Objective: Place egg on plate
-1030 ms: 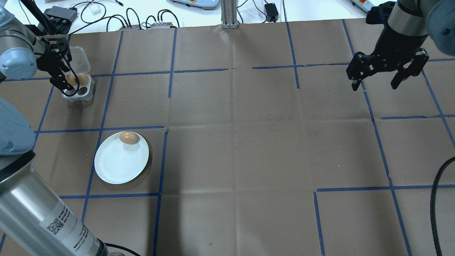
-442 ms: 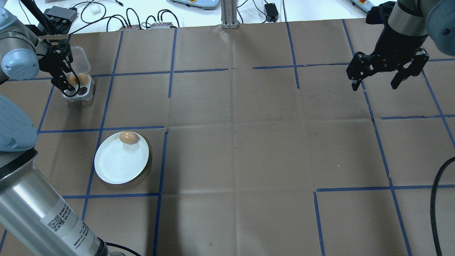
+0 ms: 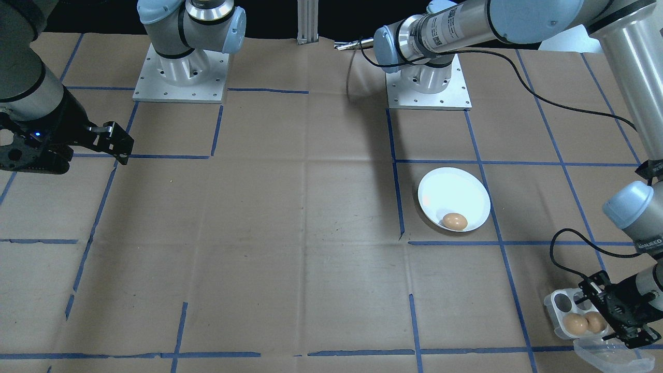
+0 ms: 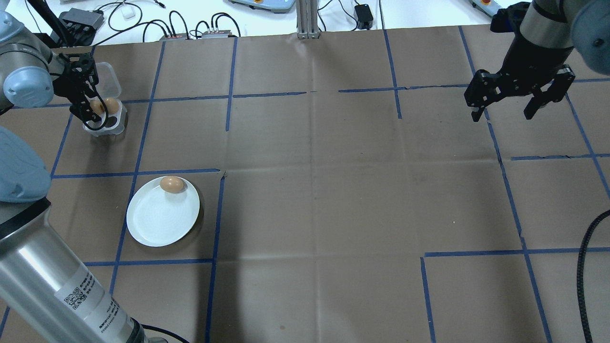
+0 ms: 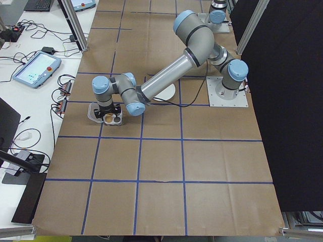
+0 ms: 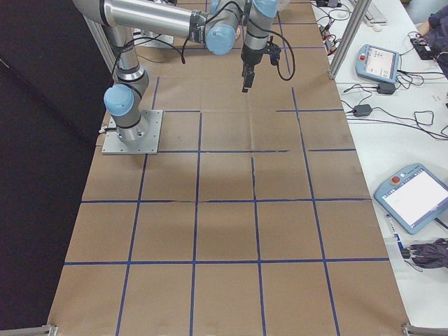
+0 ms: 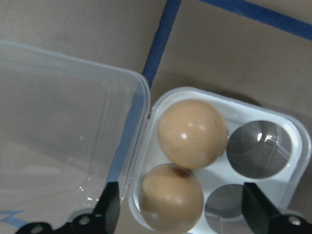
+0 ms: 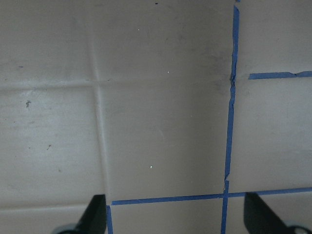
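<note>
A small white plate (image 4: 159,224) (image 3: 448,190) lies on the left half of the table, with one brown egg (image 4: 172,184) (image 3: 455,221) on its far rim. Two more eggs (image 7: 192,132) (image 3: 575,324) sit in a white four-cup egg tray (image 4: 110,125) at the far left. My left gripper (image 4: 90,107) (image 7: 183,214) hangs open just above those eggs, one finger on either side of one of them, holding nothing. My right gripper (image 4: 503,116) (image 8: 175,219) hovers open and empty over bare table at the far right.
The tray's clear lid (image 7: 63,136) lies open behind it. Blue tape lines divide the brown paper cover into squares. Cables and control boxes (image 4: 81,19) lie past the table's far edge. A black cable (image 4: 584,271) hangs at the right.
My left wrist has shifted slightly over the egg tray. The eggs, the plate and the right arm have not moved.
</note>
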Robot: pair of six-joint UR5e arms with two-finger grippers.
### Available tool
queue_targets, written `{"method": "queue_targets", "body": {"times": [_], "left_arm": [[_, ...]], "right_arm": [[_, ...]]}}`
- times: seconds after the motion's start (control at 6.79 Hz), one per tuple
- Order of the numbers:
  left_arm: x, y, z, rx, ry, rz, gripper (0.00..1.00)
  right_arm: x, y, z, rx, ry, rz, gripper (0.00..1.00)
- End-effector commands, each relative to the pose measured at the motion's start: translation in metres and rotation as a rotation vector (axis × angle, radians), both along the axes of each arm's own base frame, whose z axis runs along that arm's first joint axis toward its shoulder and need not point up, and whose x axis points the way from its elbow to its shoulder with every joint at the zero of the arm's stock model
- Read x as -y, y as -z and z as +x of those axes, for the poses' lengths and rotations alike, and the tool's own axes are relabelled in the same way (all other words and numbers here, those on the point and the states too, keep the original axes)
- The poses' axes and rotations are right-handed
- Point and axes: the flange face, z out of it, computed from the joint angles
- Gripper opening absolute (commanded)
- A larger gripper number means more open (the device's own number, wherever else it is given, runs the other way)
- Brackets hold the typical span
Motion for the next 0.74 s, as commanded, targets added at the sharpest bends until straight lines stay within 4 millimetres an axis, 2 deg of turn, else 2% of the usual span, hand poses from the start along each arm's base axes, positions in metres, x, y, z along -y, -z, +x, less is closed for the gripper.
{"method": "queue_targets", "body": {"times": [0.0,0.44,0.59], "left_arm": [[-0.0005,0.0005,0.0003,0.003,-0.002,0.004,0.79],[-0.0008,0.0011,0.0003,0.004,-0.003,0.005,0.57],[-0.0008,0.0011,0.0003,0.004,-0.003,0.005,0.45]], "right_arm": [[0.0000,0.0000,0.0000,0.000,0.000,0.000,1.00],[0.0000,0.0000,0.0000,0.000,0.000,0.000,1.00],[0.0000,0.0000,0.0000,0.000,0.000,0.000,1.00]]}}
